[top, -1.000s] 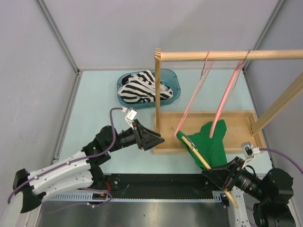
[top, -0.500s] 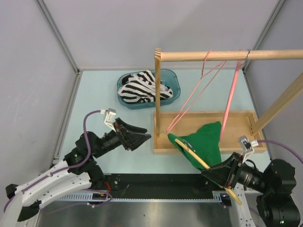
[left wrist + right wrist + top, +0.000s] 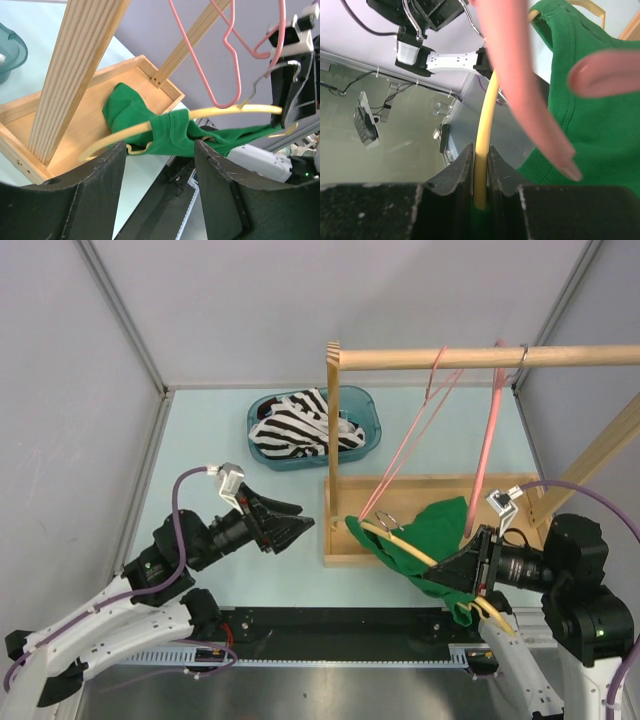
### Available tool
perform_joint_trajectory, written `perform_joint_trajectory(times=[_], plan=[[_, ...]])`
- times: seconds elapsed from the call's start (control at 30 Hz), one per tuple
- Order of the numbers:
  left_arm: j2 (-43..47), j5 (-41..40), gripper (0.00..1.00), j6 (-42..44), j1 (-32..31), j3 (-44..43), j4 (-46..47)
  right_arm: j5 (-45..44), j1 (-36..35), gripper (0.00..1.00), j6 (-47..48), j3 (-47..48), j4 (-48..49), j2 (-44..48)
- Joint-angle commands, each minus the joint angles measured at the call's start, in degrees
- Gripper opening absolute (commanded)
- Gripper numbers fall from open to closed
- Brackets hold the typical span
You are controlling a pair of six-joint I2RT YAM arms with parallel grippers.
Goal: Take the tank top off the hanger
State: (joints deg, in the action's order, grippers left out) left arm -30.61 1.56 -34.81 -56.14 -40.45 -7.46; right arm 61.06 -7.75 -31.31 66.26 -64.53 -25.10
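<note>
A green tank top (image 3: 428,552) hangs draped on a yellow hanger (image 3: 415,548), held above the front edge of the wooden rack base (image 3: 505,485). My right gripper (image 3: 470,570) is shut on the yellow hanger's bar (image 3: 481,165), with green cloth (image 3: 580,110) beside it. My left gripper (image 3: 300,525) is open and empty, left of the rack post, apart from the cloth. In the left wrist view the tank top (image 3: 175,132) and hanger (image 3: 220,111) lie ahead between my fingers (image 3: 95,190).
Two pink hangers (image 3: 490,430) hang from the wooden rail (image 3: 450,357). An upright rack post (image 3: 332,440) stands between my arms. A teal basket (image 3: 372,420) with zebra-striped cloth (image 3: 295,425) sits at the back.
My right gripper has lifted the yellow hanger and tank top up and back toward the rack. My left gripper has drawn back to the left, away from the post.
</note>
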Motion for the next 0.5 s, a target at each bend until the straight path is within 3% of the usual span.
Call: perform_joint_trajectory(times=[0.0, 0.27, 0.47], plan=[[-1.1, 0.5, 0.62, 2.8, -0.3, -3.3, -2.6, 0.9, 0.0, 0.00, 1.1, 4.5, 6.4, -3.1], [-3.5, 3.8, 0.63, 3.6, -0.3, -4.2, -2.2, 0.4, -1.7, 0.00, 1.7, 9.1, 8.1, -9.3], [-5.6, 6.7, 0.62, 3.2, -0.3, -3.8, 0.3, -4.4, -7.0, 0.00, 8.4, 16.1, -0.1, -15.1]])
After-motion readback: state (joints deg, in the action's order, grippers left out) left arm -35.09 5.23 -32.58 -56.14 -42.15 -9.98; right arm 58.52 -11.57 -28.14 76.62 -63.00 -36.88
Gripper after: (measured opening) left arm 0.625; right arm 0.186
